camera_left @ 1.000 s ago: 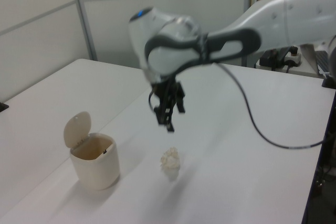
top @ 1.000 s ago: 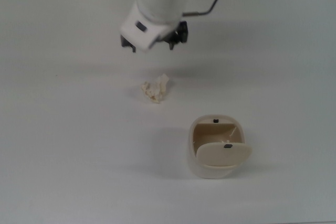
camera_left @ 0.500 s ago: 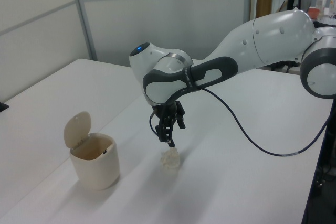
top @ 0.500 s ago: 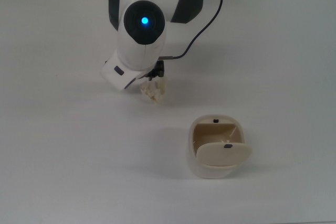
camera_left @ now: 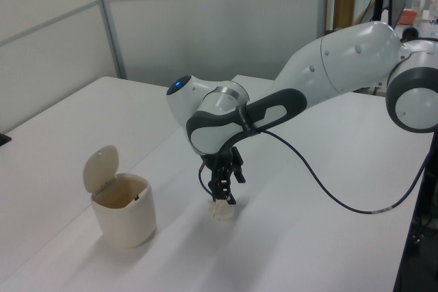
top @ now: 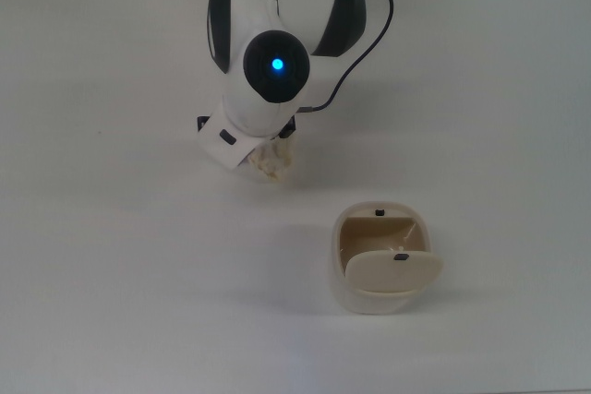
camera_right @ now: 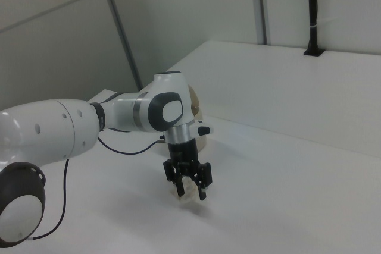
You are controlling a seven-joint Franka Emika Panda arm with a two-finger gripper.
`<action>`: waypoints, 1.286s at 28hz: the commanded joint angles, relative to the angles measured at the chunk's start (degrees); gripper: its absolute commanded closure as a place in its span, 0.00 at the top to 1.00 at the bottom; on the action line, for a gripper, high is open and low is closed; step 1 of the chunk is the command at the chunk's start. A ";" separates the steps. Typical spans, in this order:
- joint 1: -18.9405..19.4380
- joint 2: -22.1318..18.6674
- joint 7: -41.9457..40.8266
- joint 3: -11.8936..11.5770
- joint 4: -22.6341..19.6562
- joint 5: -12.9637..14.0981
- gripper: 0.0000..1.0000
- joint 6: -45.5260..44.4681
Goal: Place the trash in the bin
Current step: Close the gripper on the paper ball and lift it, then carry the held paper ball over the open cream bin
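Note:
The trash (camera_left: 220, 213) is a small off-white crumpled wad lying on the white table; in the top view the trash (top: 274, 166) peeks out from under my wrist. My gripper (camera_right: 191, 193) points down at a slight tilt, open, with its black fingers down at the table on either side of the trash (camera_right: 187, 197). In the left view the gripper (camera_left: 224, 200) sits right on top of the wad. The bin (top: 380, 269) is cream-beige, its flap lid (camera_left: 100, 167) tipped up so the inside shows. It stands apart from the wad, towards the top view's lower right.
A black cable (camera_left: 342, 202) hangs from the arm and loops over the table. In the right view the arm hides most of the bin (camera_right: 196, 104). A black post (camera_right: 312, 16) stands at the far table edge. Grey wall panels (camera_left: 41, 46) lie beyond the table.
The gripper has come down from above the table to the trash, and its fingers now straddle the wad. The trash and bin have not moved.

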 commanded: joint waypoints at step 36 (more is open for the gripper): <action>3.49 -7.96 1.08 0.85 4.81 4.84 0.00 15.33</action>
